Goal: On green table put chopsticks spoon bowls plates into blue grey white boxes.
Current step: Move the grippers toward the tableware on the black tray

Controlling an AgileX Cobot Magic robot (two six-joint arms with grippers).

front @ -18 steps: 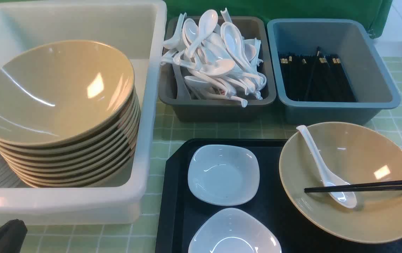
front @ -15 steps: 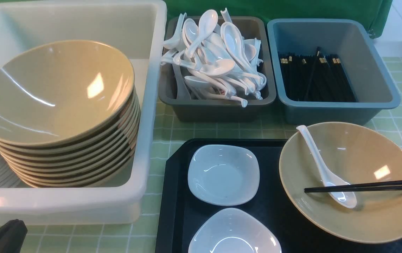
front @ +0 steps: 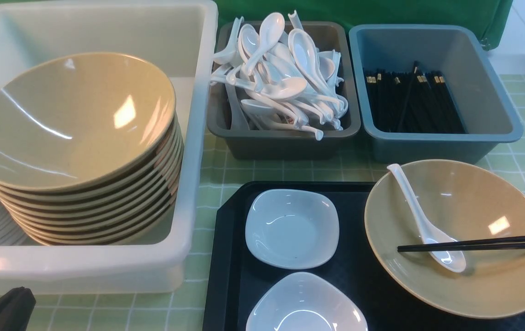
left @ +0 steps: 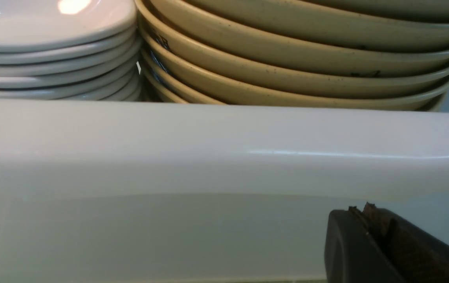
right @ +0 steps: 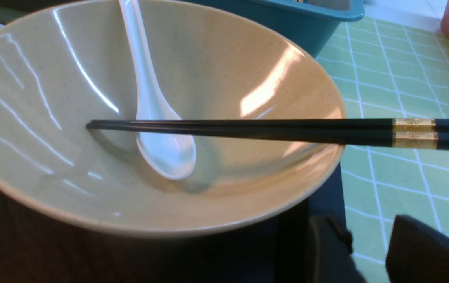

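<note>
1. Your right gripper [right: 365,225] had its jaws apart with nothing between them. The pair of black chopsticks with gold bands [right: 248,129] lay just ahead of it, untouched, across the rim of the wide glossy tan bowl [right: 228,59].
2. The glossy white soup spoon [right: 153,118] lay in that bowl, its scoop under the chopstick tips.
3. Your left gripper [left: 365,210] was closed on nothing, near the outer wall of the large translucent white plastic tub [left: 208,157].
4. Only the right wrist view showed you the right gripper's fingers.
5. The front view showed you:
   - the flat black tray [front: 230,257] under the bowl;
   - two small white rounded-square dishes [front: 292,228] on the tray;
   - the dark grey tub [front: 285,147] heaped with spoons;
   - the blue-teal tub [front: 427,147] holding chopsticks;
   - the pale green gridded table [front: 262,172].
6. The left wrist view showed you the stacked white plates [left: 51,39] touching the stacked tan bowls [left: 287,59] inside the white tub.
</note>
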